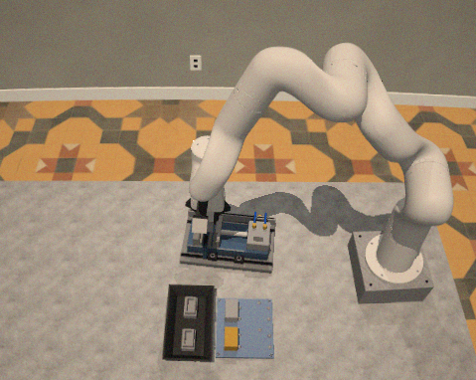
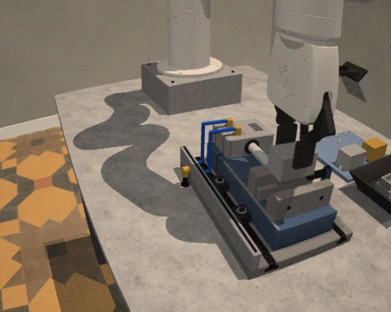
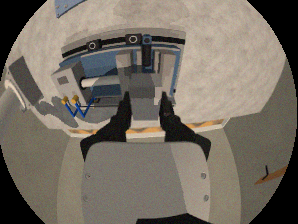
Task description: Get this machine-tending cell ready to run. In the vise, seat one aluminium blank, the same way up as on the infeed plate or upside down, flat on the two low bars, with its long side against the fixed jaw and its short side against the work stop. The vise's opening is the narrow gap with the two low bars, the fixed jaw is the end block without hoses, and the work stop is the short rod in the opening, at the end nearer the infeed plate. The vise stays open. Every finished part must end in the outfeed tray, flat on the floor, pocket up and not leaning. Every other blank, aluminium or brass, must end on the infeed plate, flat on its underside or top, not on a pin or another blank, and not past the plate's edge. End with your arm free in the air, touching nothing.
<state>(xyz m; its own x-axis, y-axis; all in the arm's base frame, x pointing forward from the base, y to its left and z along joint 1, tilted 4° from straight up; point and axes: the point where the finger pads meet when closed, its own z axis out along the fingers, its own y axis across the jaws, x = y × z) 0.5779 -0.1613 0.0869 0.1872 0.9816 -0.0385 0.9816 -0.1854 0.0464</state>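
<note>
Landmark: the vise. Nearest the top camera, in front of the vise, the dark tray holds two grey finished parts, both lying flat on its floor with the pocket side up as far as this view tells; that part of the job looks done. Just beside the tray, also in front of the vise, the blue plate carries one grey blank and one yellow brass blank, each flat, apart from one another and inside the plate's edge; whether either touches a pin is too small to tell. At the vise itself, the gripper is pinching a grey aluminium block between its dark fingers, held down at the opening, at the end away from the hosed block and close to the block without hoses. The wrist view shows the block between the two fingers right over the vise bed, but whether it rests on the low bars, or touches the fixed end and the short stop rod, I cannot tell. To the right of the vise stands the arm's grey pedestal. Judgement: late stage. What is left: seat the block square, let go, lift the arm away.
</note>
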